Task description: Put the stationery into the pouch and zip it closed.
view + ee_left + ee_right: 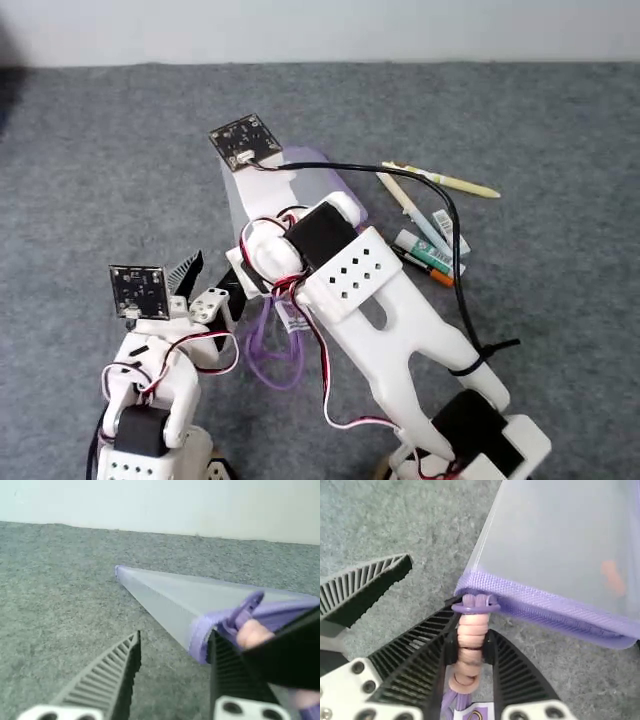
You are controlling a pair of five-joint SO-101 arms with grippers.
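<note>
Presently the right claw [471, 630] is clamped on the pink, ribbed zip pull [469, 650], both fingers pressed against it just below the purple ring [475, 608] that ties it to the corner of the pouch [560, 540]. The left claw [174, 645] stands partly open and holds nothing. The same purple-trimmed corner of the pouch lies between its fingers, close against one of them, though I cannot tell whether they touch.

Outward from there, the translucent pouch slopes, its near end held up off the grey counter [560, 120], reaching away from both arms. A purple cord loop [272, 360] trails from the pull back toward the arm bases. The pens and markers [425, 250] lie in a loose cluster on the counter beside the pouch, on the right arm's side and apart from it. A faint orange patch shows through the pouch wall, and I cannot tell what it is.

With the stationery outside and the pull gripped, the step in hand looks like working the zip to open the pouch. Whether the zip is open at all cannot be made out. The next move probably calls for the left claw to close on the corner and anchor it, while the right draws the pull straight along the zip line. Without that anchor the light pouch would likely just slide.
</note>
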